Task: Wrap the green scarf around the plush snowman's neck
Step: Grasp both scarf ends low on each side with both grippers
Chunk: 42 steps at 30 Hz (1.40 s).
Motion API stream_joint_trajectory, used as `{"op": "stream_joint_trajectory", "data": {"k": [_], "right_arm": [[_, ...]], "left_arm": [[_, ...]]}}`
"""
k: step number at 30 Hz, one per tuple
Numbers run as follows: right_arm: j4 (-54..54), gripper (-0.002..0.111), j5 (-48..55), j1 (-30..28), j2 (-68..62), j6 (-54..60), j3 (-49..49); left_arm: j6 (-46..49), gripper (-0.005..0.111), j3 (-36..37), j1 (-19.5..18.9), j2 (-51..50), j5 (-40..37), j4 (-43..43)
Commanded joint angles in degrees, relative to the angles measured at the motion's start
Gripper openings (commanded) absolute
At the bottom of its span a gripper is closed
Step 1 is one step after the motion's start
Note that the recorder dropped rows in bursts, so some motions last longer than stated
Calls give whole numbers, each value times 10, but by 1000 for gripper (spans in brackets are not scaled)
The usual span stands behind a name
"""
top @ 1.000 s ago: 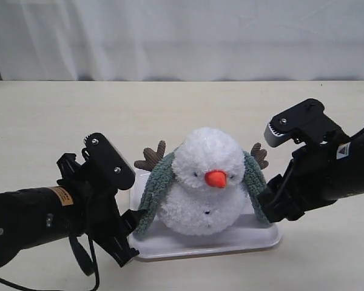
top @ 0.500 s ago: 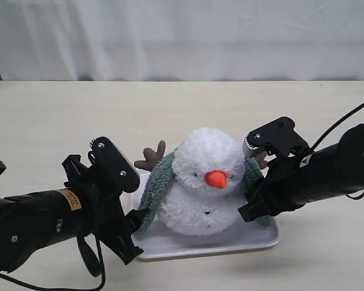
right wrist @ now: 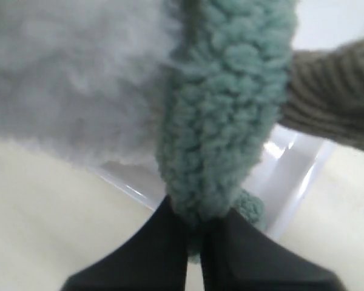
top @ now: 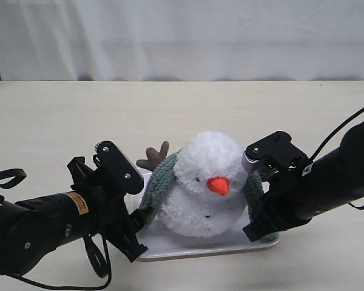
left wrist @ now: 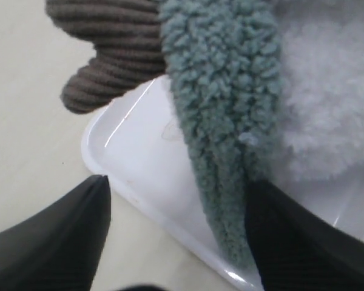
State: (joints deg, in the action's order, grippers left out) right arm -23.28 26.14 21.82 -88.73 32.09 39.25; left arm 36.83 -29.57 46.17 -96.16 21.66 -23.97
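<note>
The plush snowman (top: 201,189) sits on a white tray (top: 188,247), orange nose forward. The green scarf (top: 158,182) is draped behind its head, one end hanging down each side. My right gripper (right wrist: 197,225) is shut on the scarf's right end (right wrist: 221,121), beside the snowman's white body (right wrist: 67,79). My left gripper (left wrist: 179,206) stands open around the left end (left wrist: 221,115); one finger (left wrist: 297,236) is against the scarf, the other (left wrist: 60,230) is over the table outside the tray rim (left wrist: 139,206). The neck is hidden by fluff and scarf.
A brown corduroy arm (top: 153,157) sticks out behind the left scarf end, also seen as the brown arm (left wrist: 103,42) in the left wrist view. The other arm (right wrist: 333,97) lies by the right scarf end. A white curtain (top: 182,36) backs the beige table (top: 79,115).
My right gripper moved in toward the snowman and closed on the right scarf end. The left arm crept slightly closer, jaws unchanged. The snowman leaned a little to the right.
</note>
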Motion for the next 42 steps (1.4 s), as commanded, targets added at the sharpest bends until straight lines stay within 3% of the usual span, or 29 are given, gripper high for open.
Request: {"op": "stream_joint_trajectory", "data": {"k": [1, 5, 7, 22, 25, 33, 42], "right_arm": [[-3, 4, 9, -4, 20, 7, 2], [-3, 4, 9, -4, 24, 7, 2], [-3, 4, 9, -4, 24, 7, 2], [-17, 4, 4, -4, 24, 13, 2], [-17, 4, 4, -4, 24, 13, 2], [-20, 4, 3, -4, 24, 15, 2], [-22, 4, 42, -4, 24, 15, 20]], "left_arm": [[-88, 62, 2, 5, -1, -2, 90], [-234, 62, 2, 5, -1, 3, 258], [-267, 62, 2, 5, -1, 5, 296], [-236, 61, 2, 4, -48, 51, 297], [-219, 51, 2, 4, -62, 69, 293], [-219, 0, 2, 4, -60, 59, 294], [-219, 0, 2, 4, -55, 46, 310]]}}
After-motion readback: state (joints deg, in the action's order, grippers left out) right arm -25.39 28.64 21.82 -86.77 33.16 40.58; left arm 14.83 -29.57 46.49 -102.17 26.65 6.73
